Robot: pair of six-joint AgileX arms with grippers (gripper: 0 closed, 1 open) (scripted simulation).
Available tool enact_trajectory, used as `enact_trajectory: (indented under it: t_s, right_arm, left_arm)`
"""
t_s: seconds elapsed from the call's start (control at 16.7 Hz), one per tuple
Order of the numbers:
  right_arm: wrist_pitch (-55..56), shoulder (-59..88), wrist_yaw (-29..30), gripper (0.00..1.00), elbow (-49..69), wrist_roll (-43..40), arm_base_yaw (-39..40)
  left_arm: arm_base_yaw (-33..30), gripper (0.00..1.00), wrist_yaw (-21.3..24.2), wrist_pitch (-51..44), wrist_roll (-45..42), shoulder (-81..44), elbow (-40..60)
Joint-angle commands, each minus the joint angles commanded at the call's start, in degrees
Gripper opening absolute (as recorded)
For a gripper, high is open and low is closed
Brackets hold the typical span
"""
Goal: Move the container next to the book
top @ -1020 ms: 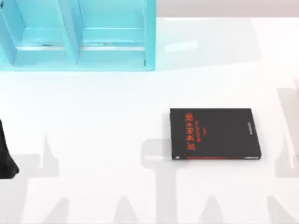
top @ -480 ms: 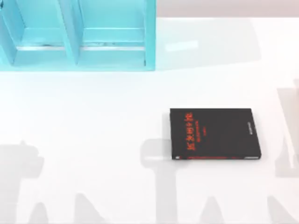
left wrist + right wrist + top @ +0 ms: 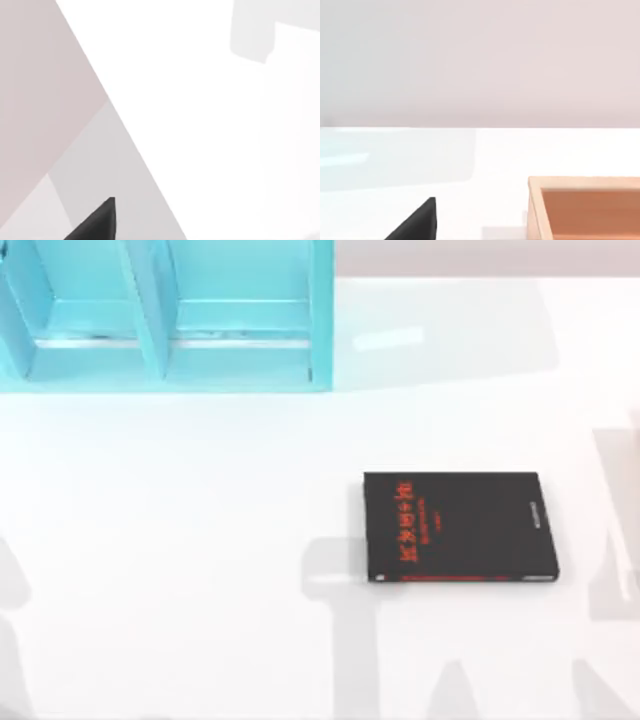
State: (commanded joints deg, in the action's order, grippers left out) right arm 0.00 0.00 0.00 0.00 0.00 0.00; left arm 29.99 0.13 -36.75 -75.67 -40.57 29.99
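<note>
Book (image 3: pixel 458 527) lies flat, right of centre on the surface (image 3: pixel 200 520), well clear of the turquoise shelf unit (image 3: pixel 165 315). Container's at the lower right of my right wrist view. End effector states: cannot tell. I'd locate the container first, then approach slowly.

Left gripper (image 3: pixel 97 224) – black pointed wedge; right gripper (image 3: pixel 417 224) – same.

- my white table (image 3: pixel 200 540) carries everything here.
- the book (image 3: pixel 458 527) lies flat on it, right of the middle, cover up, red lettering near its left end.
- a turquoise shelf unit (image 3: pixel 165 315) stands at the far left edge.
- a wooden box (image 3: pixel 585 207) rests on the tabletop, seen from my right wrist.
</note>
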Motion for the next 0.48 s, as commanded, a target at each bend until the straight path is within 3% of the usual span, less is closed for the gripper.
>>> enact_trajectory:
  t_s: [0.24,0.48]
  right_arm:
    - [0.0,0.0,0.0,1.00,0.0,0.0,0.0]
    - [0.0,0.0,0.0,1.00,0.0,0.0,0.0]
  left_arm:
    - [10.3,1.00,-0.1,-13.0,-28.1,-14.3,9.6]
    - [19.3,1.00,-0.3,-23.7,-50.0,-26.1,18.5]
